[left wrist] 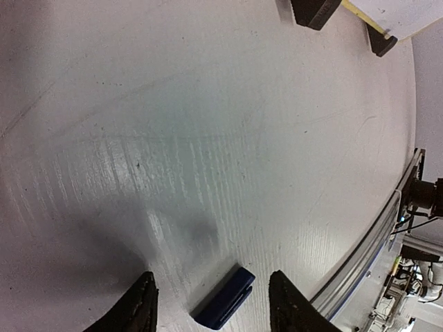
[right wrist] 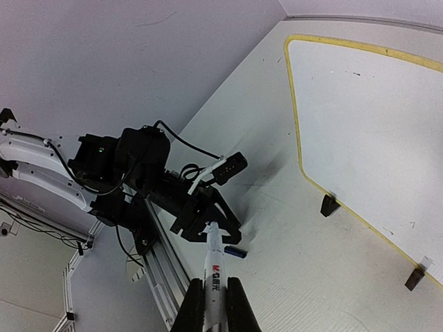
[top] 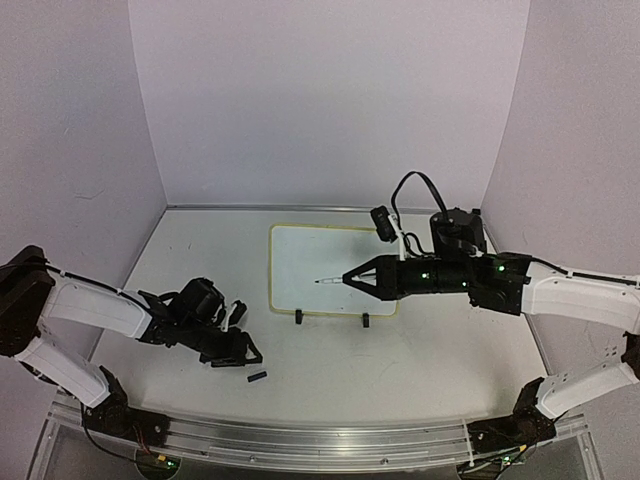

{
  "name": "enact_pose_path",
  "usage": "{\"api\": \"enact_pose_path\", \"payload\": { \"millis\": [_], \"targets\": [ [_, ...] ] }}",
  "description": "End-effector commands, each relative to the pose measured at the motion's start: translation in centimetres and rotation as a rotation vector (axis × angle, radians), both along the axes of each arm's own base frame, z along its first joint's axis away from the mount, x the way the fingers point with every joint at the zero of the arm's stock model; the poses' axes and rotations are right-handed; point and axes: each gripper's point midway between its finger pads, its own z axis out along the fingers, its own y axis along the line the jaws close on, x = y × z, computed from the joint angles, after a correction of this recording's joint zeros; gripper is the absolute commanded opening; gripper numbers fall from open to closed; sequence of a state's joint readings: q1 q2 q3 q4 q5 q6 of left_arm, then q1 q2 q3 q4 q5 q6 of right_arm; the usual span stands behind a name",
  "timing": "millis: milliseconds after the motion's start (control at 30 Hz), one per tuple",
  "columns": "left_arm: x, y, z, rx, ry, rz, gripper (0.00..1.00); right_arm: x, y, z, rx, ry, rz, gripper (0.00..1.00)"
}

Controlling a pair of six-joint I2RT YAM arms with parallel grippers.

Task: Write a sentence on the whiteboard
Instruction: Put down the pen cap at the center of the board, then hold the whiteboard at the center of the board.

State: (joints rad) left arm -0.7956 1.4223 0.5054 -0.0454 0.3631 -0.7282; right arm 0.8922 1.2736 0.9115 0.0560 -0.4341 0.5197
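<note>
Top external view puts the whiteboard flat on the table, mid-field and slightly right of centre, its two black clip feet on the near edge. Its surface looks blank apart from a few specks, so I judge the writing has not begun and the step in hand is bringing the pen to the start point.

The right gripper reaches in from the right with its fingers closed narrow around a white marker. The uncapped tip points left over the lower middle of the board. I cannot tell whether the tip touches. The right wrist view shows the marker held nearly level, so the tip is probably off the surface.

The next move calls for tilting the tip down and carrying it towards the upper left of the board, then landing lightly enough that the unanchored board does not slide.

The left gripper rests low on the table left of the board, well apart from it. Its fingers are spread wide and hold nothing. The dark blue marker cap lies on the table between them, near the front rail. Nothing sits on the board. The left arm is clear of the writing area but is not steadying the frame either.
</note>
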Motion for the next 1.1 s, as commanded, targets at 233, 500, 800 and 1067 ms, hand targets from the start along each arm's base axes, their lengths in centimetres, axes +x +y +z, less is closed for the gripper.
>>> {"api": "enact_pose_path", "payload": {
  "millis": [233,500,800,1067],
  "targets": [
    [2.6,0.4,4.0,0.046,-0.139,0.003,0.75,0.6,0.1,0.2,-0.020,-0.034,-0.052,0.00],
    [8.4,0.2,13.0,-0.030,-0.303,-0.124,0.77,1.6,0.9,0.6,-0.020,-0.049,-0.124,0.00],
    [15.2,-0.9,19.0,-0.223,-0.470,-0.235,0.71,3.6,2.8,1.0,0.042,-0.039,-0.186,0.00],
    [17.9,-3.0,19.8,-0.310,-0.515,-0.355,0.60,6.3,4.6,0.9,0.043,-0.046,-0.208,0.00]
  ]
}}
